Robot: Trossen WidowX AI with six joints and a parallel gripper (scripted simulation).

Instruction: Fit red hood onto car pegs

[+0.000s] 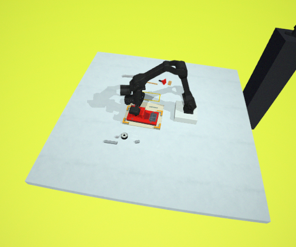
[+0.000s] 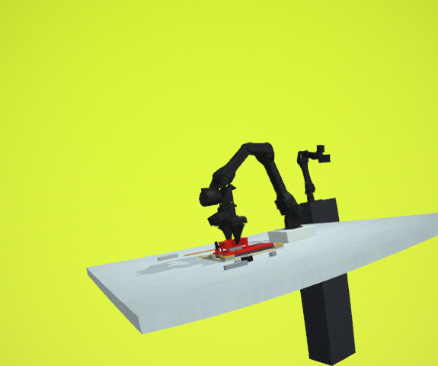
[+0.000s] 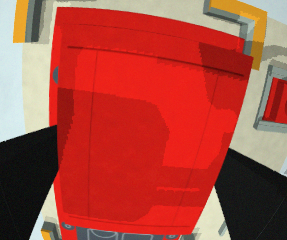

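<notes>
The red hood (image 1: 142,112) (image 2: 226,245) (image 3: 133,130) is gripped by its two long sides, flat roof up. My gripper (image 2: 233,239) (image 3: 141,144) is shut on it. The hood is above one end of the red chassis (image 1: 142,121) (image 2: 263,248) (image 3: 53,105), roughly lined up with it. In the exterior view a grey part shows between the hood and the deck, so the hood seems a little raised. The chassis sits in the cream jig (image 1: 140,125) (image 3: 38,100) with orange corners. Pegs and corner holes are hidden; whether they meet cannot be told.
A small red part (image 3: 283,100) with a black end stands in a grey holder beside the chassis. A yellow outline (image 1: 159,98) lies behind the jig. A wheel (image 1: 124,136) and grey bar (image 1: 110,142) lie in front; a red-and-black piece (image 1: 164,82) and tan block (image 1: 169,83) lie behind.
</notes>
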